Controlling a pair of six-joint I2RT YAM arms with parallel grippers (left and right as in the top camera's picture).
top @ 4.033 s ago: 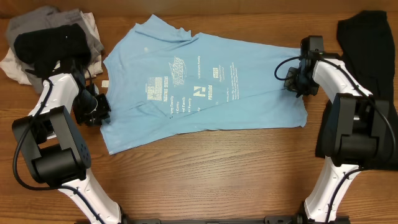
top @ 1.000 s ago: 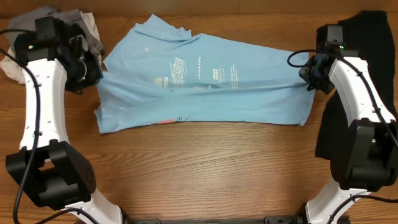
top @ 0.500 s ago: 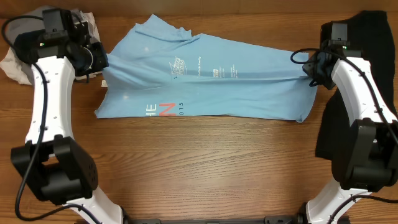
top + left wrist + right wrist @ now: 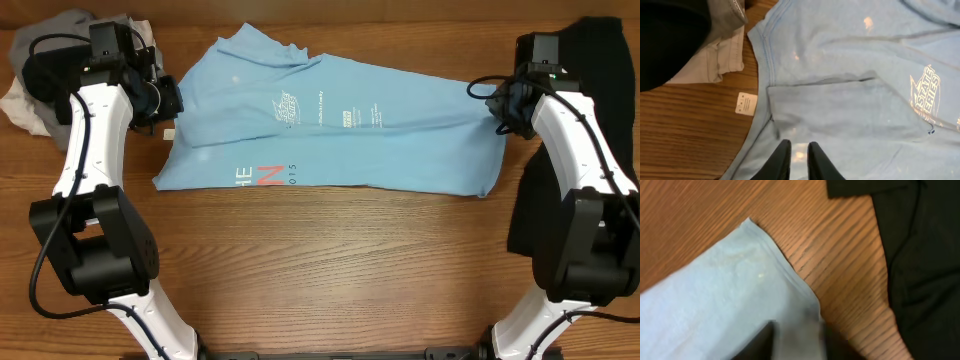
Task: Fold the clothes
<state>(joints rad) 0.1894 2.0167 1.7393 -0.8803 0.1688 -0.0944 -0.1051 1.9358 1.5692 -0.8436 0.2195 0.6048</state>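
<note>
The light sky-blue T-shirt (image 4: 380,150) lies across the table, folded lengthwise. Its near half is turned up over the white print, and red-and-white lettering (image 4: 262,177) shows near the front edge. My left gripper (image 4: 165,100) is at the shirt's left edge. In the left wrist view its fingers (image 4: 797,150) are slightly apart above blue fabric (image 4: 850,110). My right gripper (image 4: 498,105) is at the shirt's far right corner. In the right wrist view its fingers (image 4: 797,340) are opening at the blue cloth (image 4: 715,295). The black garment (image 4: 585,60) lies at the right edge.
A heap of grey, white and black clothes (image 4: 50,60) sits at the back left, beside my left arm; it also shows in the left wrist view (image 4: 705,65). A small white tag (image 4: 746,103) lies on the wood by the shirt's left edge. Black cloth (image 4: 920,255) is close to my right gripper.
The shirt's near half has been carried up and over the print, exposing the red-and-white lettering. Both grippers moved away from me with the cloth; in the last half second only the left one shifted slightly.
</note>
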